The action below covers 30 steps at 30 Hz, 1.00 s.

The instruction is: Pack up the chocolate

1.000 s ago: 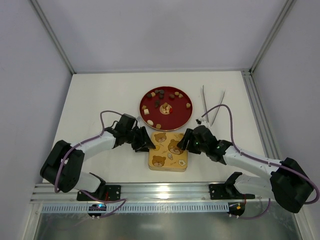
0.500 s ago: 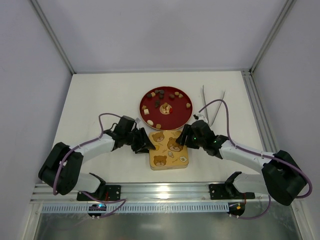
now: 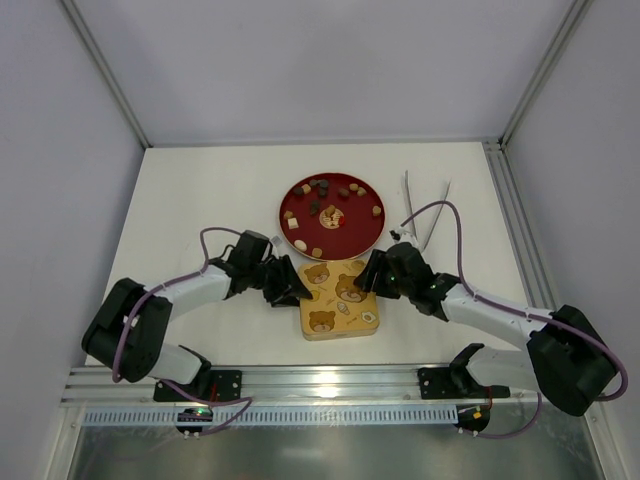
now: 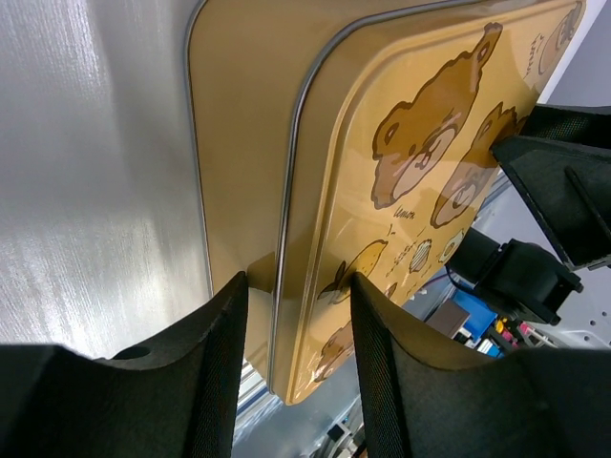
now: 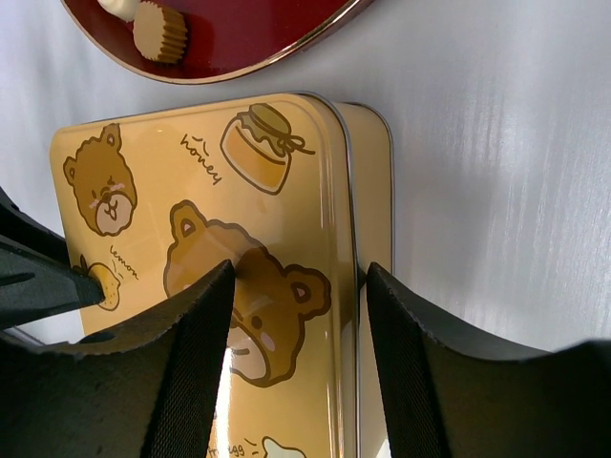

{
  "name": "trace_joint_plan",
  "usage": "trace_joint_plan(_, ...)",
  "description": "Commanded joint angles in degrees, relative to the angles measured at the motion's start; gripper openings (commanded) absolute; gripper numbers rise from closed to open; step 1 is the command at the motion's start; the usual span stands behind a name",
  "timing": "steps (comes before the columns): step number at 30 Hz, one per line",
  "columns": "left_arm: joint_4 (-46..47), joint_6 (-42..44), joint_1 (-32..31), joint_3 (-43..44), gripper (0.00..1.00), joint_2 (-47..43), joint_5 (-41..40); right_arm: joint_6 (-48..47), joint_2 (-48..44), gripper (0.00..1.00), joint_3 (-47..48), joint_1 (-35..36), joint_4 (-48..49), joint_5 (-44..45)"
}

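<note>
Several small tan, dark and cream chocolate pieces point(image 3: 322, 190) lie on the red plate point(image 3: 287, 203); one tan piece point(image 5: 158, 31) shows in the right wrist view. A yellow tin with a bear-printed lid point(image 3: 338, 300) sits closed just in front of the plate. My left gripper point(image 3: 292, 284) straddles the tin's left edge point(image 4: 286, 191), one finger against the side wall and one on the lid. My right gripper point(image 3: 369, 274) straddles the right edge point(image 5: 348, 191) the same way. The inside of the tin is hidden.
White tongs point(image 3: 424, 210) lie on the table to the right of the plate. The plate's rim point(image 5: 286, 52) is close to the tin's far edge. The metal rail point(image 3: 330, 385) runs along the near edge.
The right gripper has moved a little away from me along the tin's right edge. The tin has turned slightly and its right side is now farther from me. The left gripper has barely moved.
</note>
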Motion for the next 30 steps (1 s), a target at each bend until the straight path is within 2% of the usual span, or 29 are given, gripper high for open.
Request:
trace_joint_plan(1,-3.26,2.86,-0.39,-1.76,0.43,3.63,-7.83,0.84,0.2,0.58,-1.57,1.01,-2.6,-4.17)
trace_joint_plan(13,-7.66,7.17,0.32,5.09,0.47,3.89,-7.04,0.67,-3.14,0.59,2.38,1.09,-7.17,-3.73)
trace_joint_plan(30,-8.01,8.66,0.67,8.09,0.47,6.71,-5.89,4.18,-6.04,0.58,-0.52,3.03,-6.38,-4.97)
